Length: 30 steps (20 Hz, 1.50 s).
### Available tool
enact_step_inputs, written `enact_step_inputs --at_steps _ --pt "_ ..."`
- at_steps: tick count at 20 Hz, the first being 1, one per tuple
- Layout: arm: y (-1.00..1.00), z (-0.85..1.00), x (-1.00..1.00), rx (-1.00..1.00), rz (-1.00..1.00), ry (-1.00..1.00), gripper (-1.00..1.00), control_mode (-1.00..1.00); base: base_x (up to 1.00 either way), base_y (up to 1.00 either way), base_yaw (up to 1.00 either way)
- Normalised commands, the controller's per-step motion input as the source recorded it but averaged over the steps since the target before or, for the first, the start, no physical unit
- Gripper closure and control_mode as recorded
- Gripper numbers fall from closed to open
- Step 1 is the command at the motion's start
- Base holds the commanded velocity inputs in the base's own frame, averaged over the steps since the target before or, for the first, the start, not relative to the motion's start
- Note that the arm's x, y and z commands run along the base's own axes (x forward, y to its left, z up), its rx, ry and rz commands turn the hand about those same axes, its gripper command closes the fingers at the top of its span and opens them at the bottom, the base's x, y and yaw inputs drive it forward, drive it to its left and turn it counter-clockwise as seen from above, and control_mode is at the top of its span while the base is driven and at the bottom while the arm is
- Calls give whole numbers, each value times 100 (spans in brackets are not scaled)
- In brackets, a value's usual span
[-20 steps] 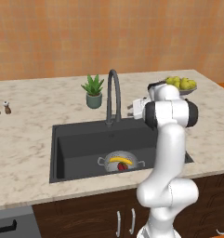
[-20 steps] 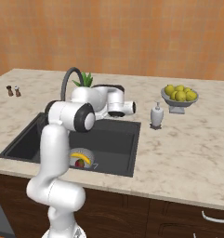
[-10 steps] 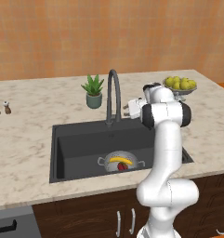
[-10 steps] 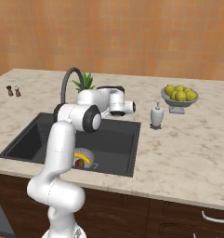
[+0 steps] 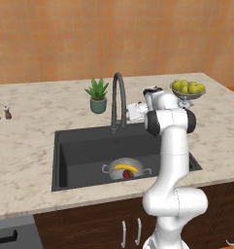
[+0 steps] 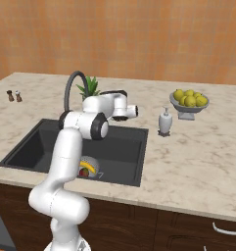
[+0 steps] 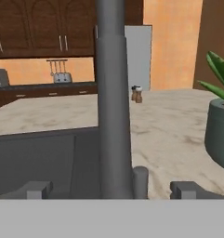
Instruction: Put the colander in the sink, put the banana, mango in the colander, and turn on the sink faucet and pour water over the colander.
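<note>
Standing at the back rim of the sink (image 5: 79,146), the sink faucet (image 5: 118,99) was the step's target; the colander (image 5: 125,169), holding the banana (image 5: 125,167) and mango (image 5: 127,173), already sat in the basin. The claw (image 7: 111,189) was spread wide, fingertips (image 7: 37,189) flanking the faucet's stem. Nudging sideways against the small lever (image 7: 140,181) seemed wiser than squeezing. A potted plant (image 5: 97,95) stood nearby on the table (image 5: 31,141).

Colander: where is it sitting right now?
The colander sits on the floor of the sink, toward its front edge, holding the banana and the mango, below and in front of the sink faucet.
</note>
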Motion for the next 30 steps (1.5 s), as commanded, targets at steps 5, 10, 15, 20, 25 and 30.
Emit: enact_step_inputs --at_steps 5,10,15,20,25,30 --pt "6 -2 1 0 0 0 -100 -100 0 0 0" --pt "-2 0 2 0 0 0 -100 -100 0 0 0" --pt "0 0 36 0 -4 0 100 -100 0 0 0" --pt "0 0 20 0 -5 0 100 -100 0 0 0" --pt "0 -3 -3 0 -1 0 100 -100 0 0 0" --pt "0 -4 -1 0 -15 1 100 -100 0 0 0"
